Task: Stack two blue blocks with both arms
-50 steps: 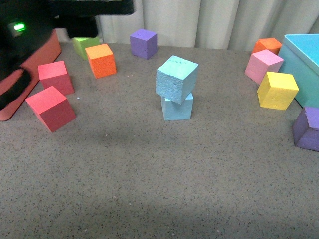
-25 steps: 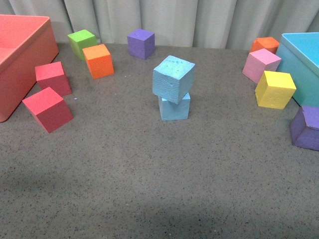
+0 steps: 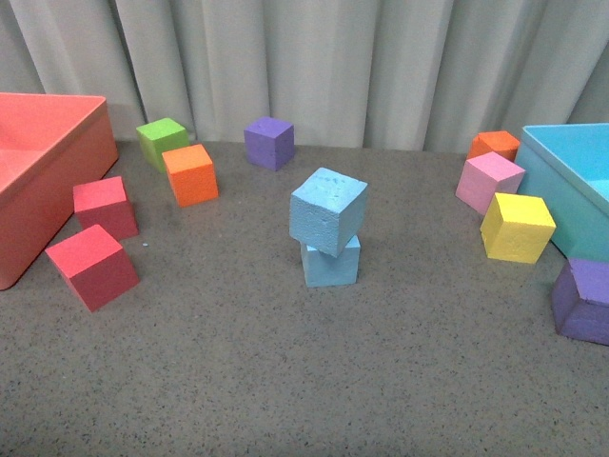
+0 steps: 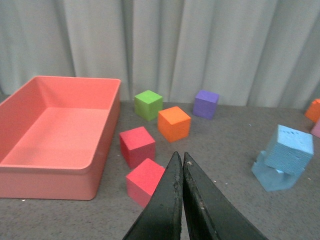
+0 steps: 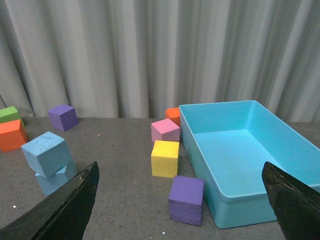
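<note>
Both blue blocks sit mid-surface, top block (image 3: 328, 210) twisted and overhanging the bottom block (image 3: 331, 262). They look like light, matte foam, so grip opposite flat faces gently. Left fingers (image 4: 182, 165) are pressed shut and empty; right fingers (image 5: 180, 200) spread wide, also empty.

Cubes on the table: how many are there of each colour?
Blue blocks: 2
Red cubes: 2
Orange cubes: 2
Purple cubes: 2
Green cube: 1
Pink cube: 1
Yellow cube: 1
Total: 11
</note>
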Robot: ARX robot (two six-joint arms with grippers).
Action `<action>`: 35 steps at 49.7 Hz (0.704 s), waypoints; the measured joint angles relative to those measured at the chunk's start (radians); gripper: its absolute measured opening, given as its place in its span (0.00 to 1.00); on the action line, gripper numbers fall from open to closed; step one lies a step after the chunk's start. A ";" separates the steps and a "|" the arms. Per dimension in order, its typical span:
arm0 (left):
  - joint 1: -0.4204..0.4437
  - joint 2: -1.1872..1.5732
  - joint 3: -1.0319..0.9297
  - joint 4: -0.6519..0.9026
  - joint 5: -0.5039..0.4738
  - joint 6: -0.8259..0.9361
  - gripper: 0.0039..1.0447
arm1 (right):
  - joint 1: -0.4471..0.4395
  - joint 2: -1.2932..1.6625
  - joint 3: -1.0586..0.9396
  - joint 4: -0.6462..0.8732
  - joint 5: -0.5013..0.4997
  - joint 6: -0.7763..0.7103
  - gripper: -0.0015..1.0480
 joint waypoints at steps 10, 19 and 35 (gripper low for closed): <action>0.010 -0.153 0.000 -0.140 0.005 0.000 0.03 | 0.000 0.000 0.000 0.000 0.000 0.000 0.91; 0.010 -0.276 -0.001 -0.256 0.005 0.000 0.03 | 0.000 0.000 0.000 0.000 0.000 0.000 0.91; 0.010 -0.409 -0.001 -0.387 0.005 0.000 0.03 | 0.000 0.000 0.000 0.000 0.000 0.000 0.91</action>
